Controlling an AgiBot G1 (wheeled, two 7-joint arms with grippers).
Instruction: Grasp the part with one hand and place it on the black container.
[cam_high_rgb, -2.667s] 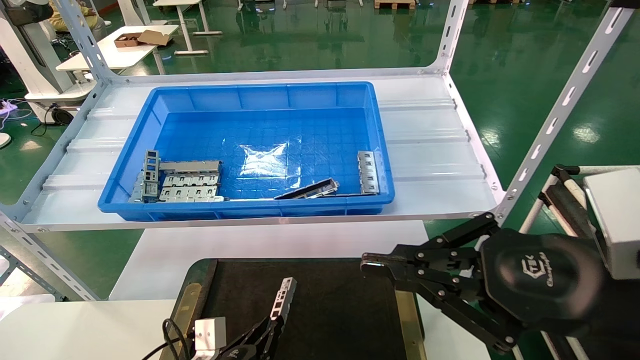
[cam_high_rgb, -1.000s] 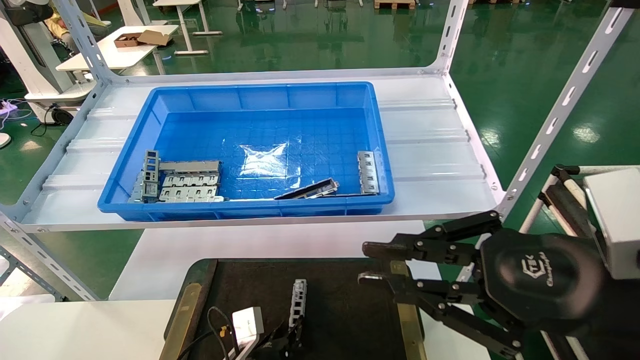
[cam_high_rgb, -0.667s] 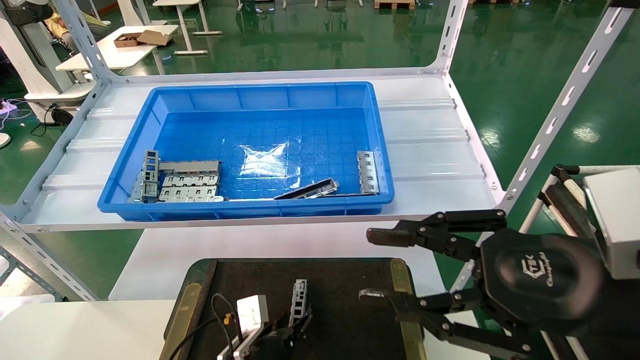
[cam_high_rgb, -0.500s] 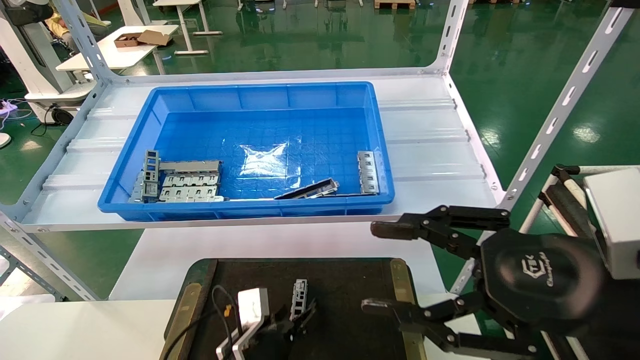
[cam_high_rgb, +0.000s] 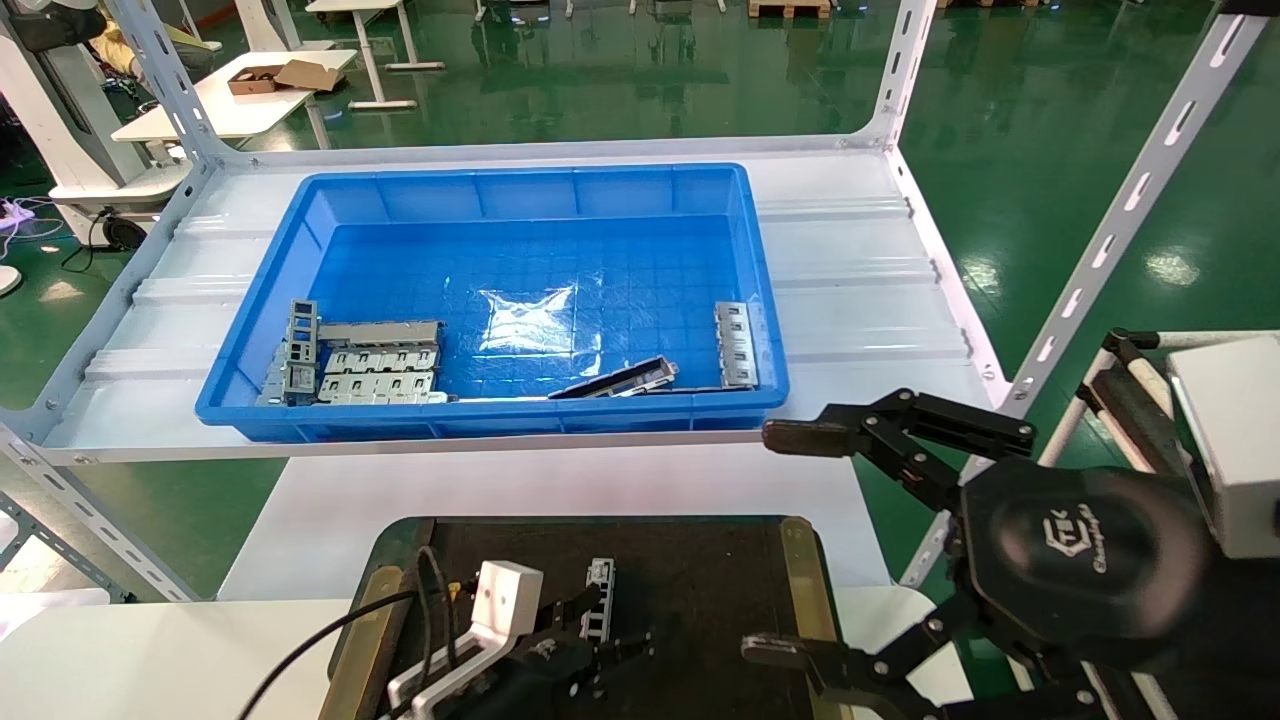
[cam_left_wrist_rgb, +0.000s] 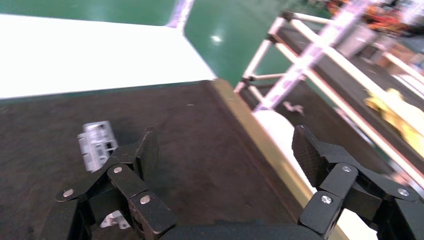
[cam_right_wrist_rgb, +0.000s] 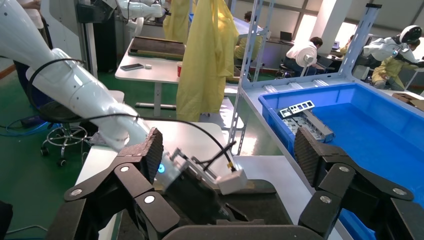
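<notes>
One part (cam_high_rgb: 599, 601) lies flat on the black container (cam_high_rgb: 700, 580), released. Left gripper (cam_high_rgb: 608, 628) sits low over it, fingers spread wide, one fingertip (cam_left_wrist_rgb: 148, 150) just beside the part. Right gripper (cam_high_rgb: 785, 545) hovers off the container's right edge, also spread wide, holding nothing. Blue bin (cam_high_rgb: 500, 190) on the shelf behind holds more metal pieces.

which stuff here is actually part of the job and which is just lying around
Job:
- part, lying on the black container
- left gripper, fingers open beside the part
- right gripper, open, near the container's right rim

Lying about:
- blue bin on the shelf
- flat plates in its left corner
- dark slanted strip
- plate by the bin's right wall
</notes>
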